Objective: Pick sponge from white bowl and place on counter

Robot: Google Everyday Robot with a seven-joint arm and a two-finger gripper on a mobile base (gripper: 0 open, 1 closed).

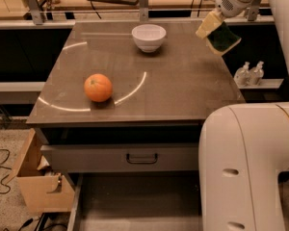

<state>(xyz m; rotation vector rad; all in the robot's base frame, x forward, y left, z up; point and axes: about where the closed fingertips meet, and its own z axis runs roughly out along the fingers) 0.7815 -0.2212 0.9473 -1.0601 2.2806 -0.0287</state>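
sponge (224, 39) in the grip of the pincer (213, 29), above far right edge of the counter (183, 81)

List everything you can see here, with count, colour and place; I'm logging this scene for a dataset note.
counter: one, brown-grey, centre
white bowl: one, white, far middle of counter
orange: one, orange, front left of counter
sponge: one, pale yellow and dark green, in the air over counter's far right edge
drawers: two, grey, under counter
bottles: two, pale, shelf right of counter
cardboard box: one, brown, floor lower left
arm: one, white, right side
gripper: one, top right, shut on sponge
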